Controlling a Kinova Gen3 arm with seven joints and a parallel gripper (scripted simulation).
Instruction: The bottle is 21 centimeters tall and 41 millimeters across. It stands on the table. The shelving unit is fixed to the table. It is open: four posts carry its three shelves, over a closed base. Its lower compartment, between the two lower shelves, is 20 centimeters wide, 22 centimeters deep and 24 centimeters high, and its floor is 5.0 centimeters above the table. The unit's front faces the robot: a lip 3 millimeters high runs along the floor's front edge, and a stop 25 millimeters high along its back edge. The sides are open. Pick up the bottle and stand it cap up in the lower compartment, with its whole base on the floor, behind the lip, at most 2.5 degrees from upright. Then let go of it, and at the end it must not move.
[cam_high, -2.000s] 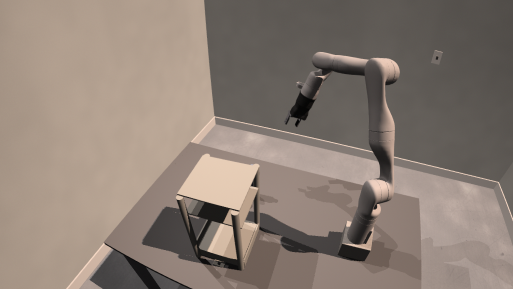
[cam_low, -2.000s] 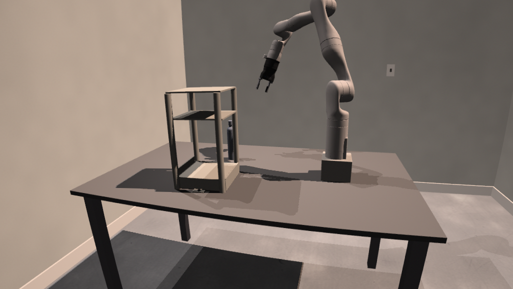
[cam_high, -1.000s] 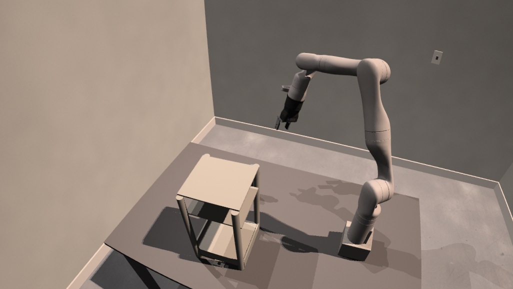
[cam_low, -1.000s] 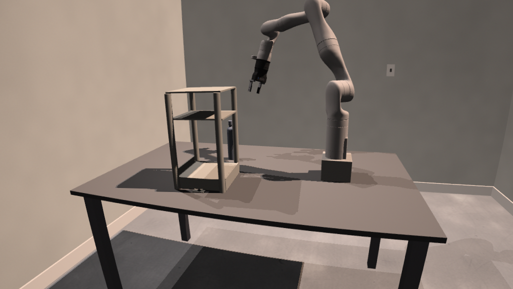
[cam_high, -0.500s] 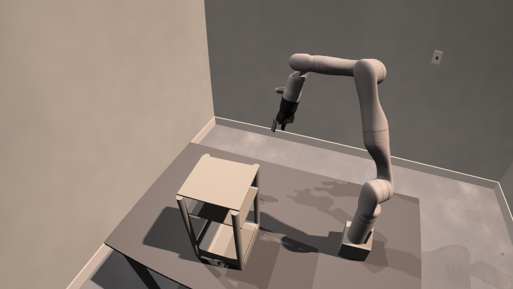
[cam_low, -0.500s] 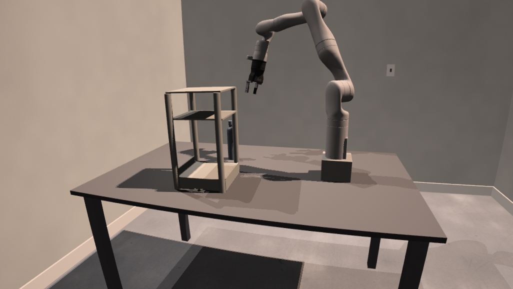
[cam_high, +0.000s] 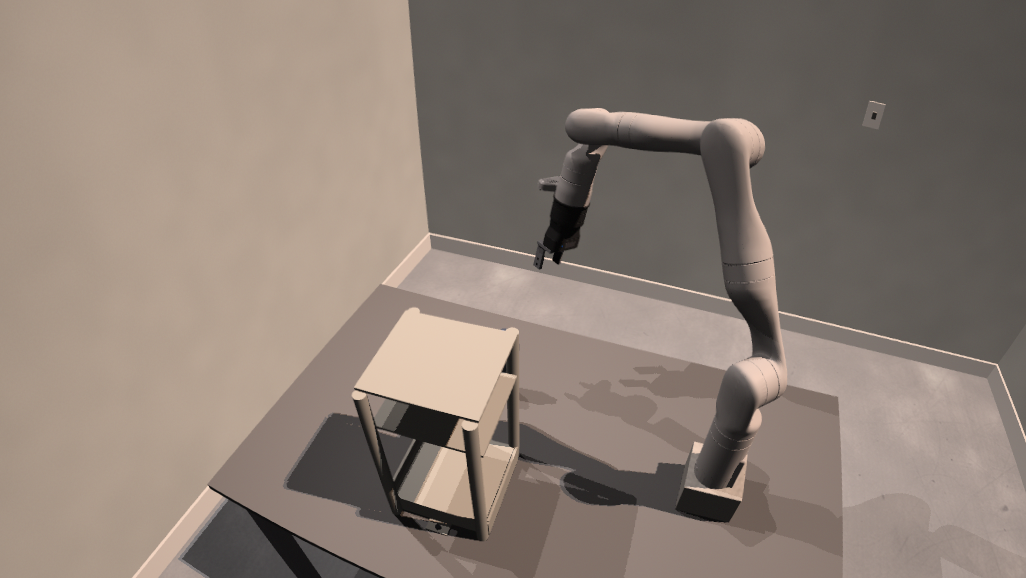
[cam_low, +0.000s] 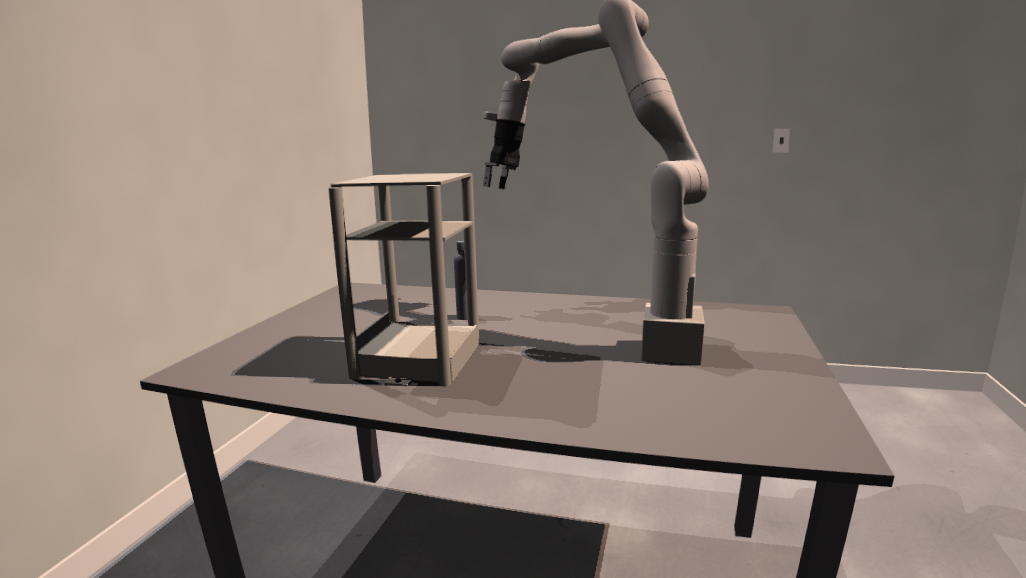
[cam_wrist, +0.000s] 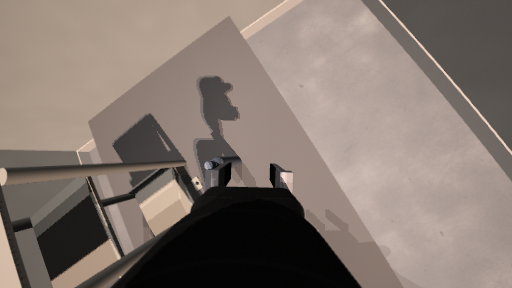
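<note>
The dark blue bottle (cam_low: 459, 280) stands upright on the table, just behind the shelving unit's (cam_low: 405, 276) far right post. In the wrist view its cap (cam_wrist: 212, 163) and part of its body show, beside my left finger. In the top view the shelving unit (cam_high: 437, 423) hides it. My gripper (cam_low: 496, 177) is open and empty. It hangs pointing down, high above the table, at about the level of the top shelf and a little to the right of it. It also shows in the top view (cam_high: 549, 254) and in the wrist view (cam_wrist: 251, 176). The lower compartment's floor (cam_low: 402, 341) holds nothing.
The shelving unit stands on the left part of the table, with its posts and top shelf (cam_high: 437, 366) close to the bottle. My arm's base block (cam_low: 671, 341) sits at the table's right, about midway between front and back. A wall runs along the table's left side.
</note>
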